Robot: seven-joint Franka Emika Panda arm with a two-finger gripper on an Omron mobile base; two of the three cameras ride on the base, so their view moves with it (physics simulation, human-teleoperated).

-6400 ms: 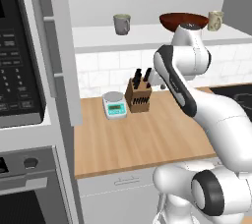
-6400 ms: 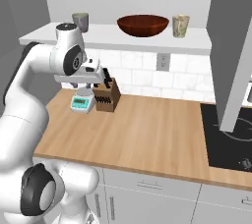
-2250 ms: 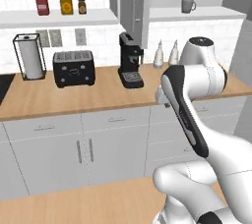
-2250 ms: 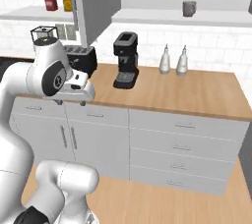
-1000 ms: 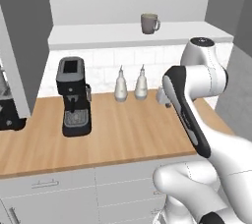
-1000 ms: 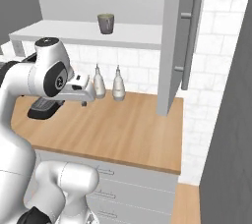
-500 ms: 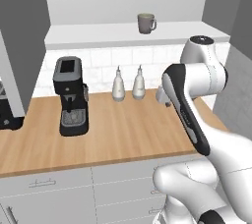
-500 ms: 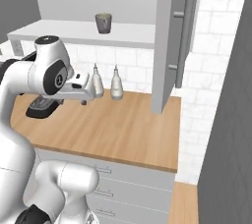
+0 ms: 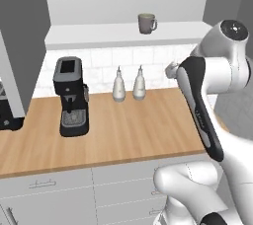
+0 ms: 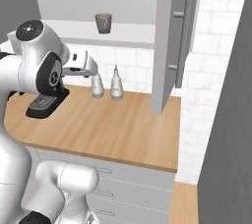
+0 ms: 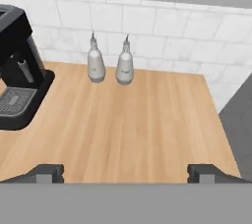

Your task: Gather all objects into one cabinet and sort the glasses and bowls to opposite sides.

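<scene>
One small grey handled mug [image 9: 146, 23] [image 10: 103, 23] stands alone on the white shelf floor [image 9: 99, 35] of an open wall cabinet, above the counter. Its grey door [image 10: 176, 41] hangs open to the right. My gripper [image 11: 127, 173] is open and holds nothing, with its dark fingertips [image 11: 49, 171] wide apart. It hovers over the wooden counter, below the shelf and well short of the mug. The hand [image 10: 83, 66] [image 9: 171, 70] sits at the end of the bent arm. The bowl and the other mugs are out of view.
A black coffee machine [image 9: 71, 95] [image 11: 17, 70] stands at the counter's left. Two pale shaker bottles [image 9: 128, 84] [image 11: 110, 65] stand against the tiled wall under the mug. The wooden counter [image 10: 113, 125] ends at the right, past the open door.
The base has driven from the cabinet with the bowl and mugs to this one; in the last second the whole scene stayed still. The arm's pose has changed and the open gripper is higher.
</scene>
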